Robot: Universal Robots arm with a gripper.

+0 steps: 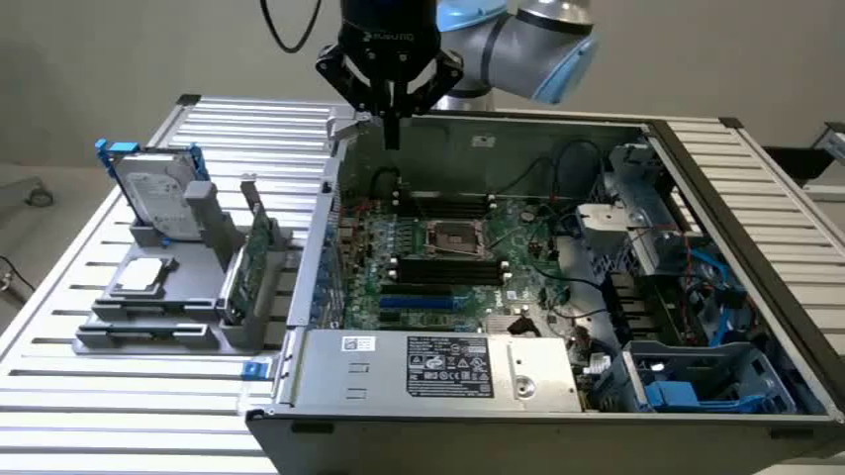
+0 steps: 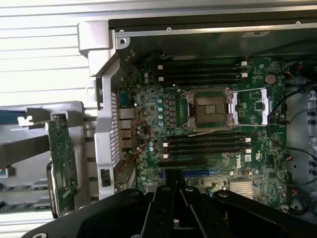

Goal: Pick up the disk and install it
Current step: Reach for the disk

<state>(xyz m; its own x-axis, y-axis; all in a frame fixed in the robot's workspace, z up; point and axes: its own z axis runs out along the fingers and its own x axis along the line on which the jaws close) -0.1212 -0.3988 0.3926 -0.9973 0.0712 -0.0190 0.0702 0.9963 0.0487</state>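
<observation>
Closest to the exterior camera sits the power supply, at the front of the open computer case on the slatted table. Behind it lies the motherboard. The gripper hangs over the motherboard, in from the case's far corner on the exterior view's left and from the side wall. Its fingers are pressed together and hold nothing, and the wrist view looks down past them onto the motherboard.

The disk is not in the case. It stands on edge in a grey stand on the table, outside the case wall. From the gripper it lies to the exterior view's left and lower than the fingertips, well apart from them. Its long axis runs up and down, leaning slightly, with the blue frame showing at its top and its labelled face toward the exterior camera. Between disk and case, a green card stands in the same stand, and a small silver chip lies flat in front of the disk. By my reading, the pick has not begun.
</observation>
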